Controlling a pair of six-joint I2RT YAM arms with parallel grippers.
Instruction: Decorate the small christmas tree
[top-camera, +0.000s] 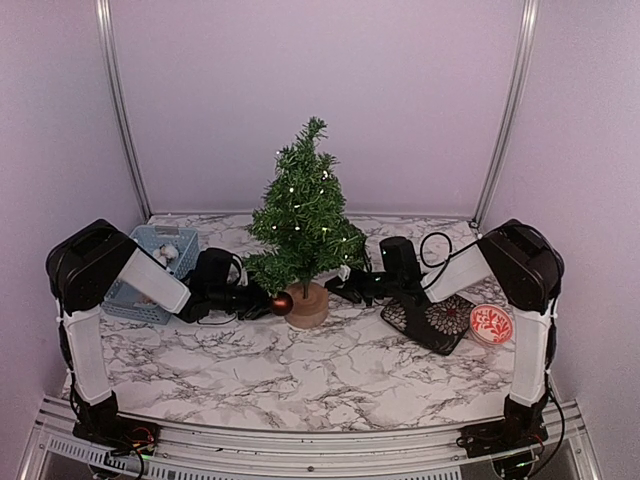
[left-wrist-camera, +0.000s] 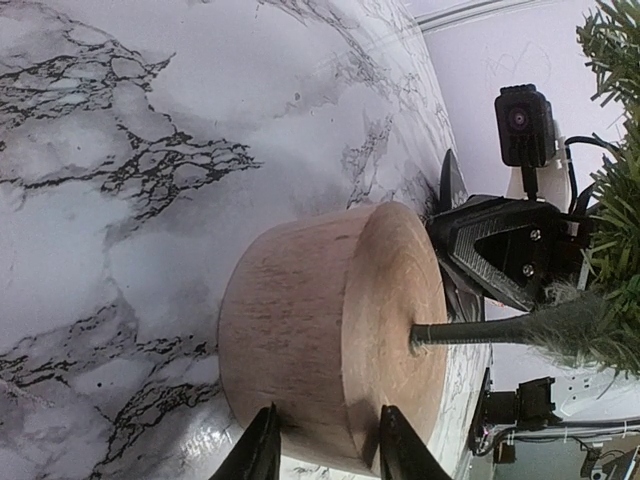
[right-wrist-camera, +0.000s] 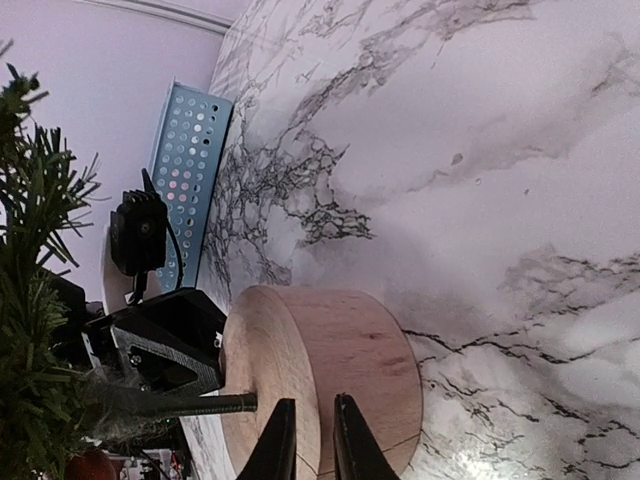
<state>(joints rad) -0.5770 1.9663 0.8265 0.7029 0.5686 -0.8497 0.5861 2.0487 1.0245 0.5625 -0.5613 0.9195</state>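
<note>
The small christmas tree (top-camera: 300, 215) stands mid-table on a round tan wooden stump (top-camera: 308, 307), with tiny lights in its dark-green branches. A red ball (top-camera: 282, 303) sits at the stump's left side, right at my left gripper's (top-camera: 258, 300) tips. In the left wrist view the left gripper (left-wrist-camera: 327, 412) is open, its fingertips straddling the near edge of the stump (left-wrist-camera: 320, 320) with no ball between them. My right gripper (top-camera: 341, 289) reaches in from the right. Its jaws (right-wrist-camera: 314, 400) stand a narrow gap apart over the stump's rim (right-wrist-camera: 350, 350), and I see nothing held.
A blue perforated basket (top-camera: 150, 270) with small items stands at the back left, behind the left arm. Right of the tree lie a black patterned piece (top-camera: 432, 318) and a red-and-white round disc (top-camera: 491, 324). Low branches hang just above both grippers.
</note>
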